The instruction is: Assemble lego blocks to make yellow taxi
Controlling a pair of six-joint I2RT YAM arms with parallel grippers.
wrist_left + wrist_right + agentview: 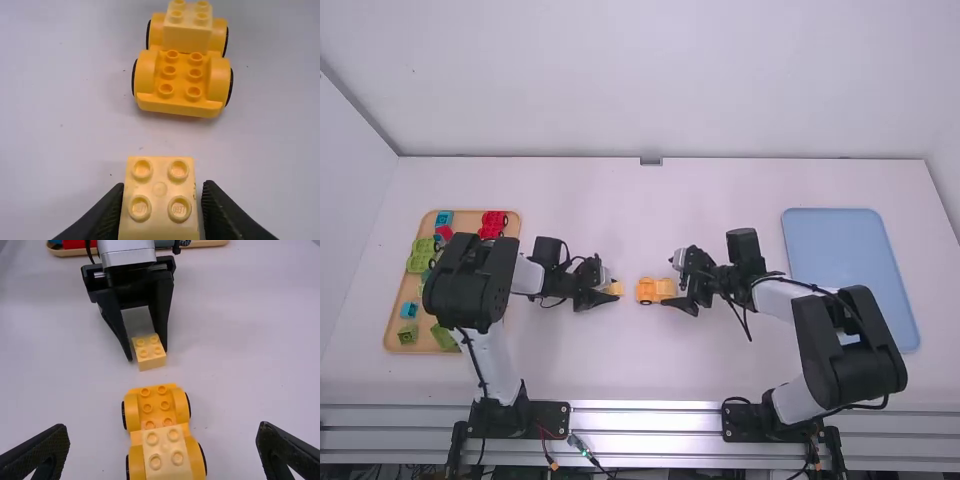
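- Closing left gripper around loose yellow block point(159, 197), just beside yellow chassis point(180, 106), at its bare end.
- Fingers spread at right gripper point(163, 426), near chassis end bearing mounted block point(166, 449).
- Could seat crooked if misaligned; could roll chassis if pressed unbraced.

Light: bright, diffuse; source indeterminable | Tabletop point(620, 365): near-evenly lit | Shadow: one, soft, faint, at car point(180, 106) | Glare: streaks, metal rail point(650, 420)

one high and far, two wrist-close, opposed
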